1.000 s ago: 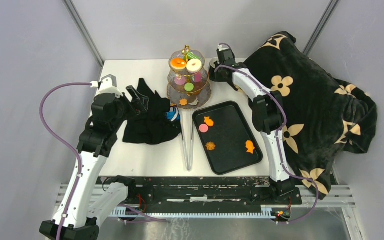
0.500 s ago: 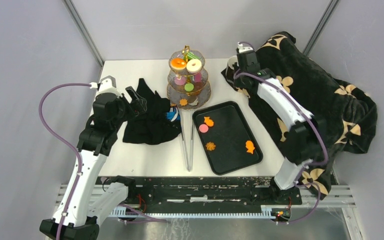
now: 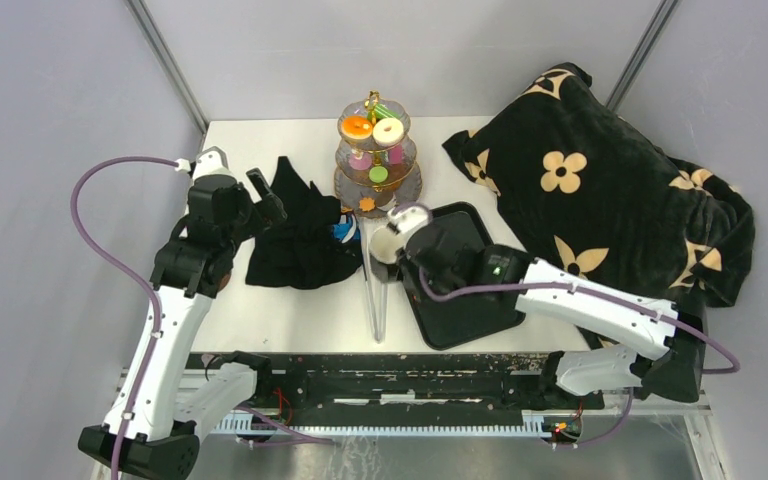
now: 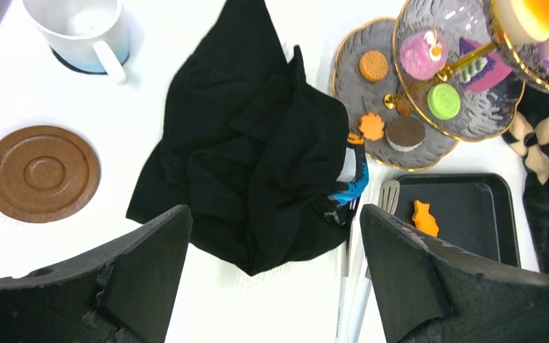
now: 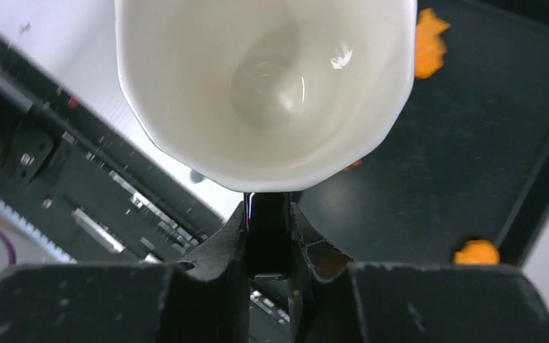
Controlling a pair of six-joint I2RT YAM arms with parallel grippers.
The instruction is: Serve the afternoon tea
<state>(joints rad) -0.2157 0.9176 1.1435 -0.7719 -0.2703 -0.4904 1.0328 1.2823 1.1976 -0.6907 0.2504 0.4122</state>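
Two hands, two jobs. My right hand [image 5: 268, 214] is pinched nearly closed on the handle of a white cup [image 5: 264, 86], which is empty, its mouth turned toward my wrist camera. From above, the cup hangs over the far left corner of the black tray [image 3: 465, 310], just beside the tongs [image 3: 375, 300]. I cannot tell whether it touches anything below.

My left hand [image 4: 275, 214] is spread wide with nothing in it and hovers over the crumpled black cloth [image 4: 257, 164].

Most of the treats sit on the tiered stand [image 4: 347, 68] at the far side of the table [image 3: 290, 315]. The orange donut [image 3: 357, 127] and white donut [image 3: 388, 131] are on top, with the pink disc [image 4: 423, 55], green disc [image 4: 443, 101] and purple cube [image 4: 487, 64] on the tier below. A few orange cookies [image 5: 429, 43] lie loose on the tray.

I judge I am at the step of laying out the crockery. A second mug [image 4: 78, 28] and a brown coaster [image 4: 41, 173] wait on the left.

Next, the cup needs to be set down upright on bare table, clear of the tongs and the tray rim. My hold is on the thin handle alone, so the cup could swing, and the release should come only once it is seated.

I can read no brand, label or writing anywhere.
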